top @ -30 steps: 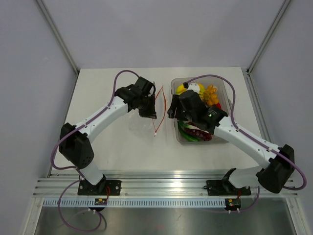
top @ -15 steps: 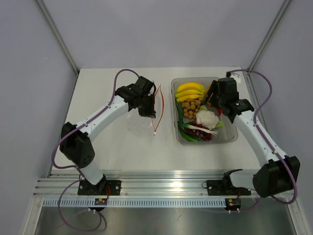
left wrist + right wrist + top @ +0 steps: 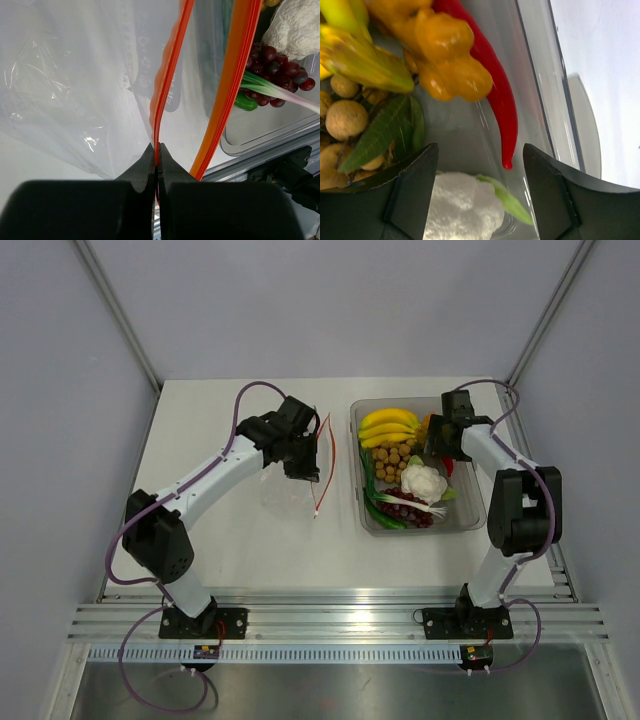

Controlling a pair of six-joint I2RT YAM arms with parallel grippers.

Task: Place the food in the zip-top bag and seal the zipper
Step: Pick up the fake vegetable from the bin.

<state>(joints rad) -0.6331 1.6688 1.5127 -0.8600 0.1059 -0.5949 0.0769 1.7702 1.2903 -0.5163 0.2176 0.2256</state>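
Since half a second ago the right arm has folded back, its elbow now raised near the right edge of the bench (image 3: 230,530), while its hand (image 3: 479,160) stays over the far right end of the tub (image 3: 420,530). Its fingers (image 3: 412,195) are spread wide and hold nothing, above the red chilli (image 3: 497,95), the orange pieces (image 3: 450,65) and the white bulb (image 3: 462,210). The bananas (image 3: 388,426), the brown ball cluster (image 3: 395,458), the green vegetables (image 3: 378,505) and the dark grapes (image 3: 410,510) also lie in the tub. The left hand (image 3: 156,157) has not shifted. It is pinched tight on one side of the red zipper strip (image 3: 167,90) of the clear bag (image 3: 70,85), which sits just left of the tub. The bag's mouth is open, its other strip side standing apart.
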